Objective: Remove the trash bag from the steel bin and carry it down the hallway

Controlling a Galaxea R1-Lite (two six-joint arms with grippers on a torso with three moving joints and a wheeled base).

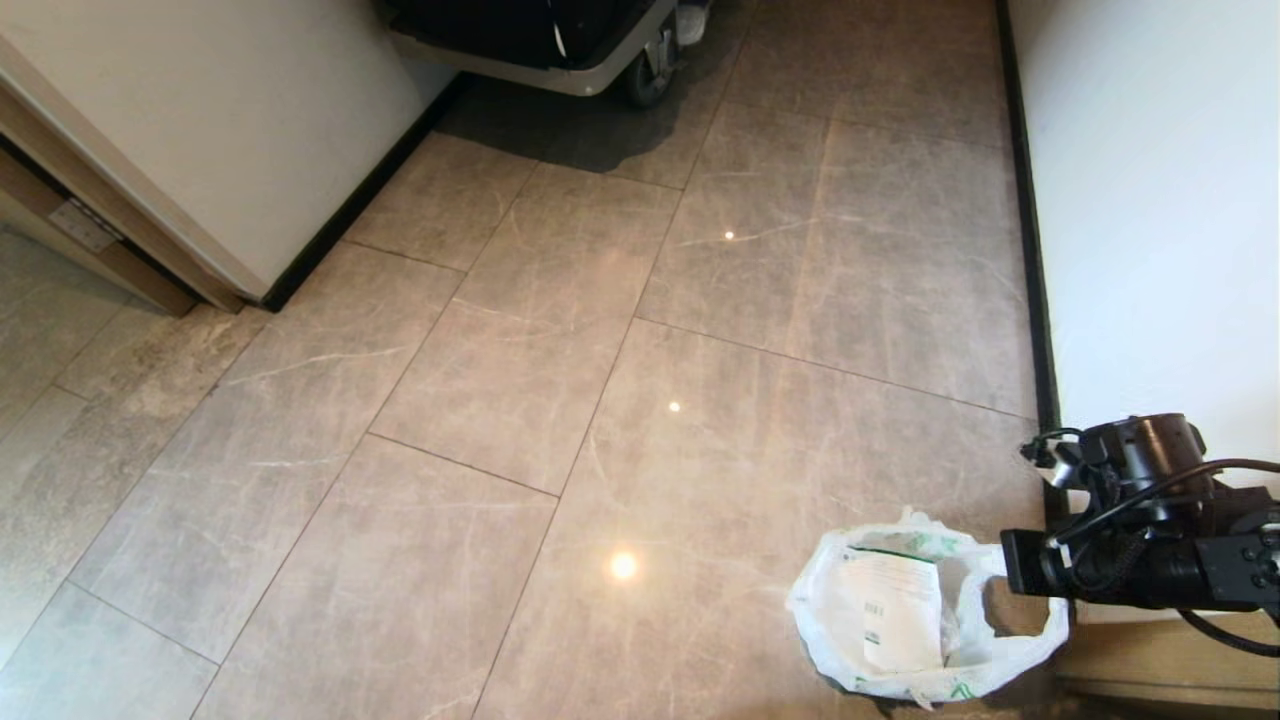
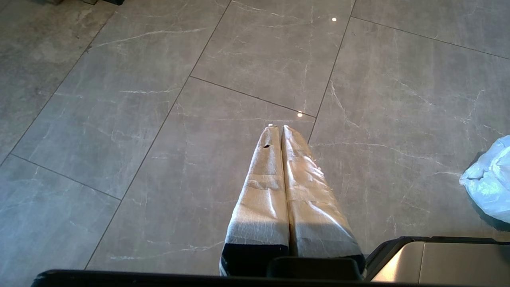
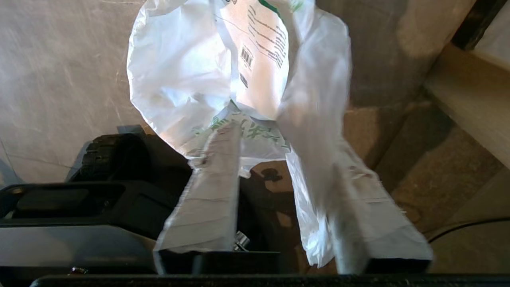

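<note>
Trash bag: slumped on hallway floor beside the right wall.
Handling: thin, limp, light, slippery film; best taken by a loop handle.
Right gripper: fingers parted, a handle draped over one.
Left gripper: fingers pressed together, empty.
Writing: paper slip barcoded, text unreadable; green print indistinct.

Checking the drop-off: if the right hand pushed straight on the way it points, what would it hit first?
Most likely the trash bag, lying directly past the right hand, with one handle draped over a finger; depth is unclear.
</note>
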